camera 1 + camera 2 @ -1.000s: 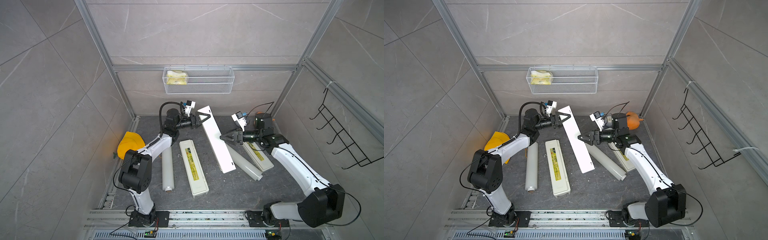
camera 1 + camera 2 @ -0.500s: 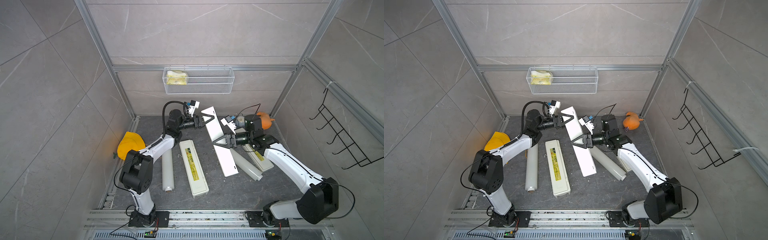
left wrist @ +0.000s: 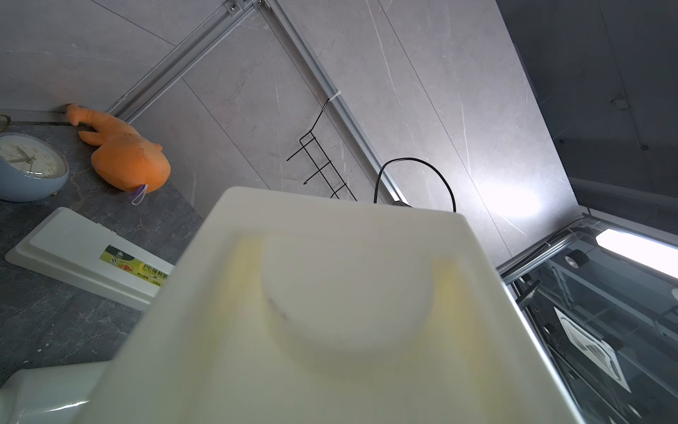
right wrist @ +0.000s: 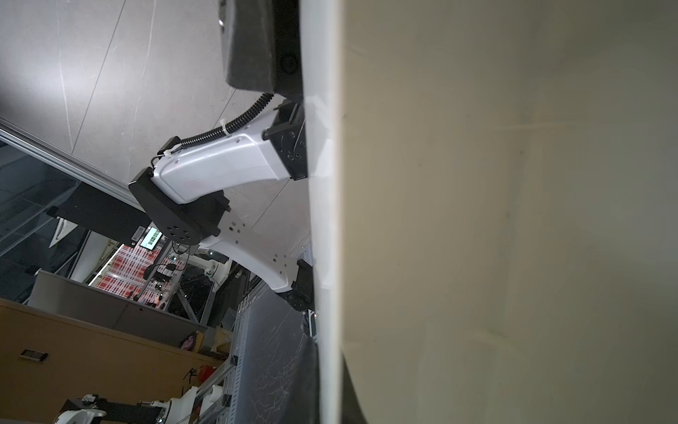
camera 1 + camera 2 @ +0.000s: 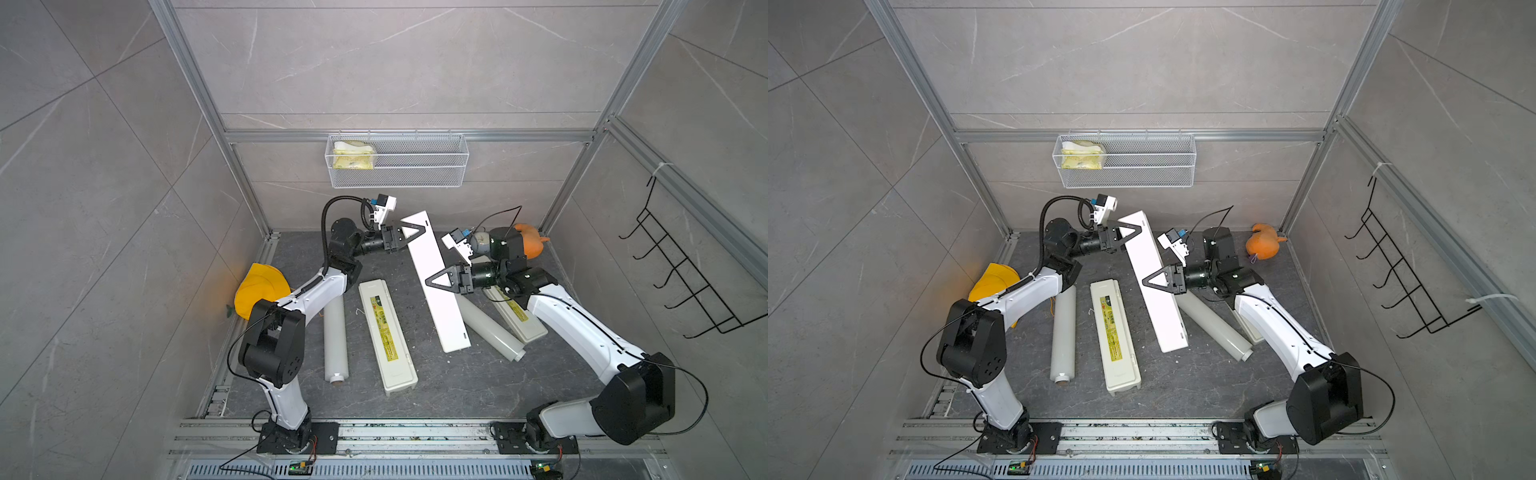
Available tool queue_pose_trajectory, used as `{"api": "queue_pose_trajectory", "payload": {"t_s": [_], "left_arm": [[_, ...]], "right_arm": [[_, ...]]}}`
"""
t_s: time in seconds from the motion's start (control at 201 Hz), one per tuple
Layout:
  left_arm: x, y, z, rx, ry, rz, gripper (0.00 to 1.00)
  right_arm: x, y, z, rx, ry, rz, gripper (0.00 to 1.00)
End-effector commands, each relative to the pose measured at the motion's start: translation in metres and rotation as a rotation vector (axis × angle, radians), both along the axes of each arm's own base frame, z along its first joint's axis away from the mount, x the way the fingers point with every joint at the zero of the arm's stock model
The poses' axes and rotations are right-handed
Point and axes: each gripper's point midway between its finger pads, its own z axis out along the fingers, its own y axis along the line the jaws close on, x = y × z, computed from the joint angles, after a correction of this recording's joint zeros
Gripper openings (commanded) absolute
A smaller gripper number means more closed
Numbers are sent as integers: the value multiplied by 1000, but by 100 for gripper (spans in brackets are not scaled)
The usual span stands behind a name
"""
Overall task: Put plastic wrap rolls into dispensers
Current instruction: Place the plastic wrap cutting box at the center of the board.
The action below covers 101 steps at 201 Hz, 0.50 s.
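- In both top views a plain white box [image 5: 440,299] runs near-to-far across the middle of the desk [image 5: 457,386], and its far end looks lifted.
- The right fingers [image 5: 430,283] are closed on its right long edge, about mid-length. The left fingers [image 5: 415,229] overlap its far end, but they are seen flat-on, so I cannot tell whether they grip it or stand apart.
- The left roll [image 5: 336,336] lies on the desk just left of a closed box [image 5: 386,332] with a yellow-green label. The right roll [image 5: 488,328] lies just right of the plain white box, and a labelled box [image 5: 517,316] sits beyond it, partly under the right arm. Neither roll is in a box.
- In the left wrist view the hollowed end of the plain white box [image 3: 330,312] fills the foreground and hides the fingers. Past it are the labelled box [image 3: 80,253], a clock [image 3: 29,165] and an orange toy [image 3: 124,161].
- In the right wrist view the box's edge [image 4: 323,220] and broad face sit right against the lens. The fingers themselves cannot be made out.
- The rolls look light and stiff along the cardboard core. The film looks slick, and being round they are likely to roll away.
- Each roll is best taken across its middle so that it hangs level.
- The box looks like thin, light plastic. Pinched at one edge, a box this long would probably flex and swing.
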Motion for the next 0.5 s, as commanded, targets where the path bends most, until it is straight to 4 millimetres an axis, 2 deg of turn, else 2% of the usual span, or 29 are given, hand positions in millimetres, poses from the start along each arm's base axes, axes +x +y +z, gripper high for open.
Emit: {"api": "queue_pose_trajectory", "payload": {"t_s": [0.0,0.169,0.264,0.408,0.498], "left_arm": [[-9,15,48,-62,-134,9,100],[30,51,35,49,-75,256,100],[46,72,27,105,-36,364,100],[49,94,14,184,-18,491,100],[43,106,-6,255,16,566,100]], "right_arm": [[23,-19,-18,-62,59,-160,0],[31,-33,-33,-181,62,-271,0],[36,-37,-40,-219,65,-312,0],[47,-39,-70,-346,138,-394,0],[52,-35,-96,-452,176,-447,0]]}}
